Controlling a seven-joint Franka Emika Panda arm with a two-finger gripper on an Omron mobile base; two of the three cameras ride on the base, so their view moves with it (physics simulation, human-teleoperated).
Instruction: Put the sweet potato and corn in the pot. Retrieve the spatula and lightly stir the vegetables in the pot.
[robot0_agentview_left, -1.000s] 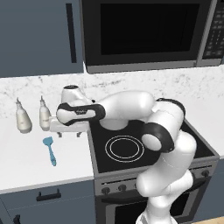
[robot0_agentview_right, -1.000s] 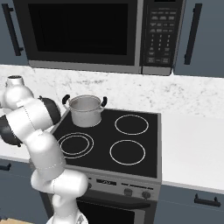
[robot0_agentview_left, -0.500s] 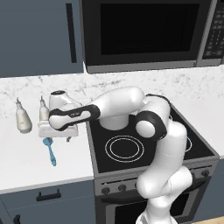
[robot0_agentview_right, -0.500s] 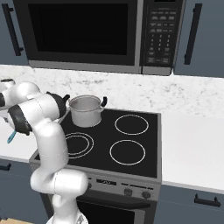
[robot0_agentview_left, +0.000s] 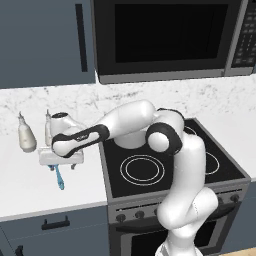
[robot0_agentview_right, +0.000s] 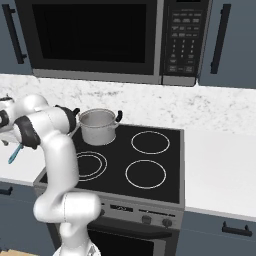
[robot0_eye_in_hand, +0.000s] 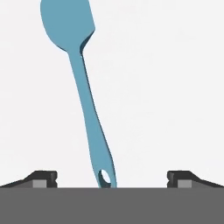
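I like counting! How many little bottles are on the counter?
2. One bottle stands far left by the wall. The other bottle is right beside it, partly behind the robot's hand. More could be hidden behind the arm.

Black microwave control panel (robot0_agentview_right: 180, 43): rows of small pale button markings, too small to read.
White robot arm's dark forearm band (robot0_agentview_left: 80, 136): a faint pale mark, not legible.
Other surfaces: no readable text, numbers or signs.
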